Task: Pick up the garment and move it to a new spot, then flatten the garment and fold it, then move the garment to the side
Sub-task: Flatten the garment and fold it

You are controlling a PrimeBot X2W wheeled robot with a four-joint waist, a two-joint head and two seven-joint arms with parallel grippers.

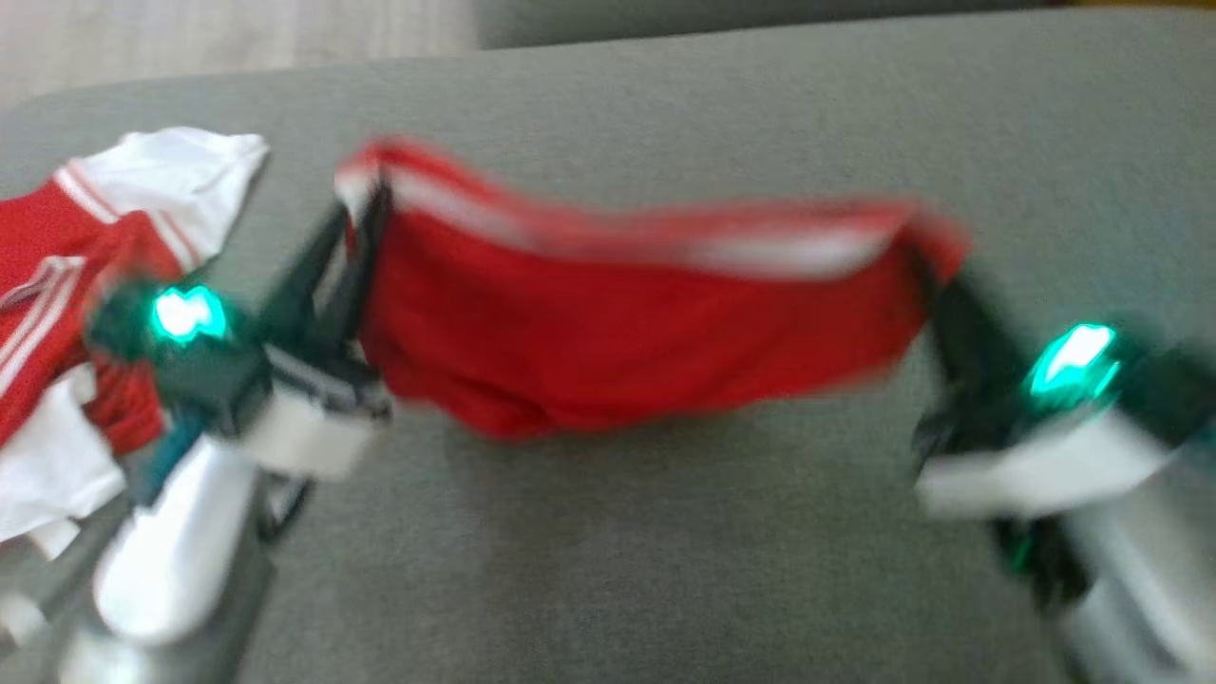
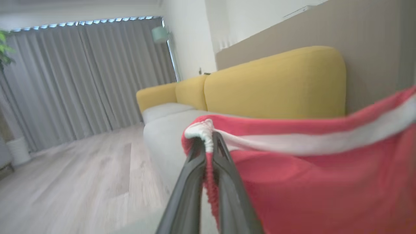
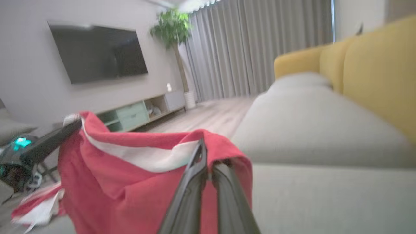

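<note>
The garment [image 1: 57,247], a red jersey with white-red striped trim and white sleeve parts, lies crumpled at the left edge of the grey seat, behind my left arm. A smaller plain red piece [image 1: 617,323] with a white edge band hangs stretched between both grippers above the seat. My left gripper [image 1: 366,204] is shut on its left corner, with the band bunched at the tips [image 2: 208,139]. My right gripper [image 1: 926,261] is shut on its right corner, and red cloth drapes over the tips [image 3: 208,156]. The head view is blurred.
The grey sofa seat [image 1: 665,570] spreads under the cloth. Yellow back cushions [image 2: 276,84] rise behind it. Wood floor [image 2: 81,182], grey curtains [image 2: 81,74], a wall TV [image 3: 97,52], a low cabinet [image 3: 139,112] and a plant [image 3: 170,29] lie beyond.
</note>
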